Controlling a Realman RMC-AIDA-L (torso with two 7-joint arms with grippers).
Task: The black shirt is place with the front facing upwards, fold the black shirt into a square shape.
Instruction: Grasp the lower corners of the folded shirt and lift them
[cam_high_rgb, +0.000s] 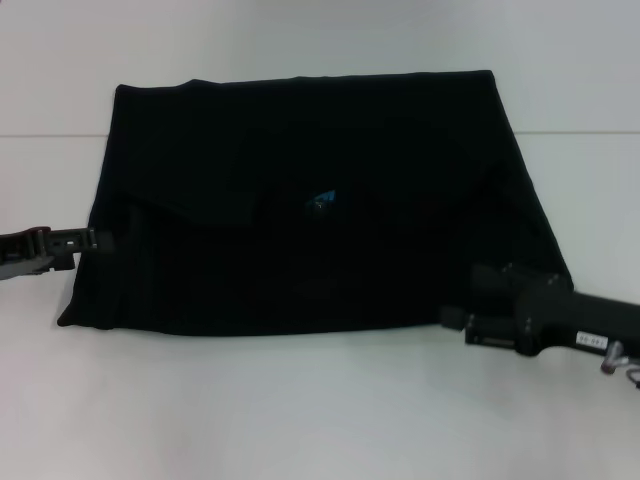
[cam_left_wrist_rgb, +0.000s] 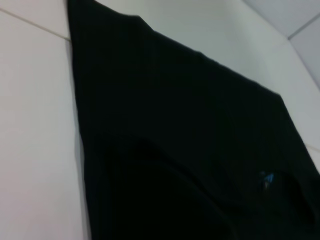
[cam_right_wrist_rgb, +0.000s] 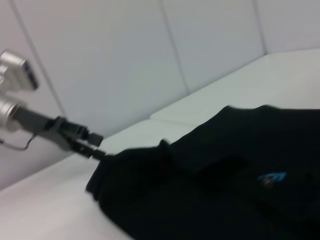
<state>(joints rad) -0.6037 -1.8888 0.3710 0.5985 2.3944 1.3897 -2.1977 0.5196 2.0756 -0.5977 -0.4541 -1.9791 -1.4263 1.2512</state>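
White table (cam_high_rgb: 320, 420) held the black shirt (cam_high_rgb: 320, 190) centre frame, already part-folded; left gripper (cam_high_rgb: 88, 240) hovered over its mid-left edge, right gripper (cam_high_rgb: 460, 322) its lower right, jaws open on both; next probably a crosswise fold, needing firm edge grips.

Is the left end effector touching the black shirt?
Not touching. In the right wrist view, the left end effector tip is above the black shirt at its edge.

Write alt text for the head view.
A large plain black cotton shirt lies partly folded on a white table, small blue neck label showing. The left gripper hovers over its left edge; the right gripper its near right corner.
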